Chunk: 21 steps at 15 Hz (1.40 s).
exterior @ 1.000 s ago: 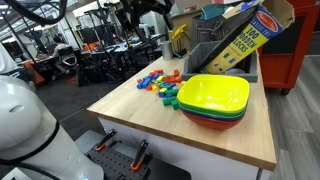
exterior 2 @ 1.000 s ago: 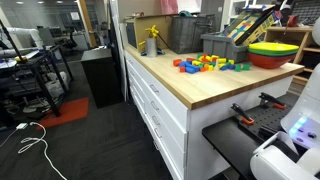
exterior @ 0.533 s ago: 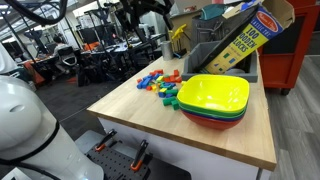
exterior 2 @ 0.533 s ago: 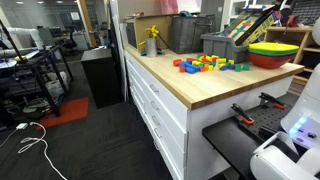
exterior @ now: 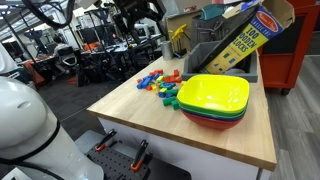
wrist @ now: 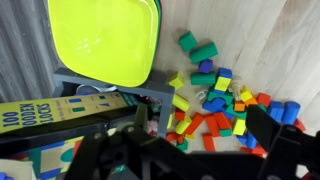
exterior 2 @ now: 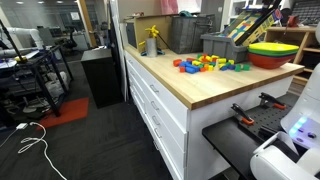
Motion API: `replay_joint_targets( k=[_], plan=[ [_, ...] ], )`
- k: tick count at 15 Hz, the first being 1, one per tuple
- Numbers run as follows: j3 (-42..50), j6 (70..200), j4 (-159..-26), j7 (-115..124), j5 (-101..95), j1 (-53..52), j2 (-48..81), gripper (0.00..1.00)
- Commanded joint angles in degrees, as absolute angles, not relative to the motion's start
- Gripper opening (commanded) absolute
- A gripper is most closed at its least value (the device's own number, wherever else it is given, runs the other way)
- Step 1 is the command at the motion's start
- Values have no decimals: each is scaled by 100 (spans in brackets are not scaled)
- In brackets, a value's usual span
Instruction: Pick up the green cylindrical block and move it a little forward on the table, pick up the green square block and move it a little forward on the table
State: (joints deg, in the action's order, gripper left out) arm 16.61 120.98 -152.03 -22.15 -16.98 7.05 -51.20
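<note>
Gripper (wrist: 185, 158) spread wide, holding nothing, hovering above the scattered colourful toy blocks (wrist: 215, 100) mid-tabletop on the pale wood table (exterior: 140, 115).

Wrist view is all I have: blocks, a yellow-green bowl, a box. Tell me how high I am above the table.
Observer: High. In an exterior view the arm hangs well above the table, clear of the blocks.
Operator: Say what is under the bowl.
Observer: The bowl tops a stack, with a green bowl and a red one beneath it.
Operator: Describe the table's side.
Observer: White drawers run along its long side in an exterior view.
</note>
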Motion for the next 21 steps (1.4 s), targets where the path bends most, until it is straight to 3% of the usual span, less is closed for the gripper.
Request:
replay_joint_targets(
  k=[1, 10, 21],
  plan=[
    [1450, 12274, -15198, -2008, -1457, 541, -4910, 100],
    [796, 12586, -15106, -1497, -1141, 117, -4136, 100],
    [606, 13267, -14838, -407, -991, 367, -2680, 100]
  ],
)
